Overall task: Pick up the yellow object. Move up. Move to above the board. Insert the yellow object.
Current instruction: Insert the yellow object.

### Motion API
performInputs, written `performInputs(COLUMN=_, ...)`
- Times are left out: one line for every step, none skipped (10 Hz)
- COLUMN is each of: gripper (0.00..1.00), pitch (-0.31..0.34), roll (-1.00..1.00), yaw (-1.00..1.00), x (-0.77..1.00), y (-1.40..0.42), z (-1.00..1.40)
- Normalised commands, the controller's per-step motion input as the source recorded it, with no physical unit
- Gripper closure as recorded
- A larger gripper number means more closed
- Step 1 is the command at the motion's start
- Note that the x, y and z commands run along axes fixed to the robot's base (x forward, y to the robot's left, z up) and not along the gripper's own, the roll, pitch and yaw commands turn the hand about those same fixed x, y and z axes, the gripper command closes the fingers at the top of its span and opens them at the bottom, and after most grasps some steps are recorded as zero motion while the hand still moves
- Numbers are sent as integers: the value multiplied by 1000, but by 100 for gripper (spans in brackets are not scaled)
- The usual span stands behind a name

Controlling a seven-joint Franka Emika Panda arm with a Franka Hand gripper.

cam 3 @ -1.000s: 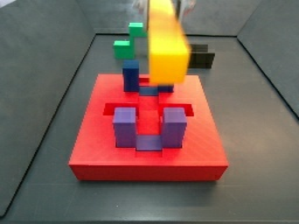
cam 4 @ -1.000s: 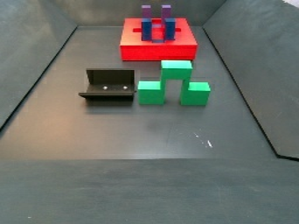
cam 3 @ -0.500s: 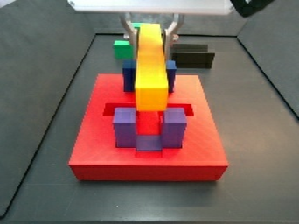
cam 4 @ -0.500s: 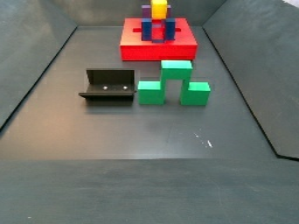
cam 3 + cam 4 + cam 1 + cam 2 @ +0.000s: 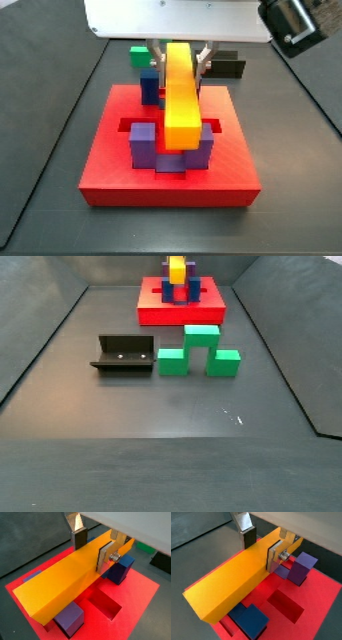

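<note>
My gripper (image 5: 181,58) is shut on the yellow object (image 5: 181,100), a long yellow-orange bar, near its middle. The bar hangs lengthwise over the middle of the red board (image 5: 107,175), its near end still above the two purple blocks (image 5: 142,146). I cannot tell whether it touches them. In both wrist views the fingers (image 5: 107,558) (image 5: 272,556) clamp the bar's sides (image 5: 63,589) (image 5: 228,587), with the board (image 5: 143,592) (image 5: 321,597) and an open square recess (image 5: 107,604) below. The bar also shows above the board in a side view (image 5: 175,268).
Blue blocks (image 5: 150,84) stand upright on the board behind the purple ones. A green stepped block (image 5: 201,352) and the dark fixture (image 5: 123,354) sit on the grey floor away from the board (image 5: 181,316). Grey walls enclose the floor.
The gripper has moved the bar down and lined it up over the board's middle; its near end has come down but is still above the purple blocks.
</note>
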Motion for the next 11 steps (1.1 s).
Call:
performInputs(gripper=100, pitch=59, roll=106, yaw=-126, x=-160, y=0, z=-23)
performInputs(gripper=100, pitch=33, roll=57, yaw=-94, x=-154, y=0, z=0)
performInputs(gripper=100, pitch=4, roll=0, yaw=-3, x=-154, y=17, z=0)
performInputs(gripper=100, pitch=0, roll=0, yaw=0, x=-100, y=0, z=-26)
performInputs(gripper=100, pitch=0, roll=0, yaw=54, x=-14, y=0, z=-74)
performInputs(gripper=100, pitch=0, roll=44, yaw=63, x=0, y=-9, z=-123)
performInputs(gripper=100, pitch=0, roll=56, yaw=49, x=0, y=-69, z=-174)
performInputs(gripper=100, pitch=0, roll=40, yaw=49, x=29, y=-94, z=-223)
performInputs(gripper=100, pitch=0, roll=19, yaw=51, x=49, y=-103, z=-243)
performInputs(gripper=100, pitch=0, roll=16, yaw=51, x=71, y=-109, z=-254)
performInputs(gripper=100, pitch=0, roll=26, yaw=54, x=94, y=-111, z=-240)
